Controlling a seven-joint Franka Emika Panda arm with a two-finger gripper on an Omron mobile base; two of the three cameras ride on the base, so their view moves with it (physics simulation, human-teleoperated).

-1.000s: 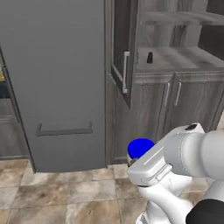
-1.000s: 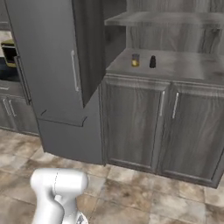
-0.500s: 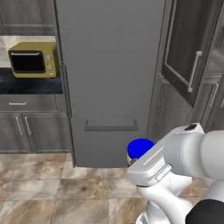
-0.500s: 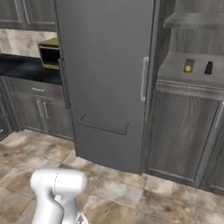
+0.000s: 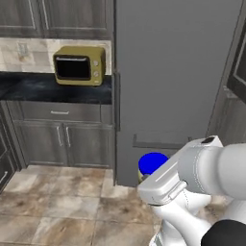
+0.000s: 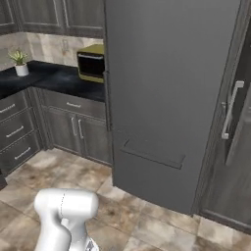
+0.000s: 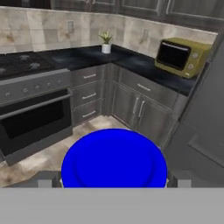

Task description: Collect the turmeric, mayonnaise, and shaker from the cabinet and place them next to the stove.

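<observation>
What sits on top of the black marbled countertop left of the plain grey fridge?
A yellow microwave stands at the black marbled countertop's fridge end, and a small potted plant in a white pot sits farther along. The counter surface behind the microwave is covered.

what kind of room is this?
A rendered home kitchen: stove with oven below, yellow microwave on a black counter, tall grey fridge, grey base cabinets and tile floor.

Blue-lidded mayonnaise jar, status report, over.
Gripper closed around the stout blue-lidded mayonnaise jar. Black stove with grey burners ahead left. Yellow microwave on the black counter; floor between looks clear.
</observation>
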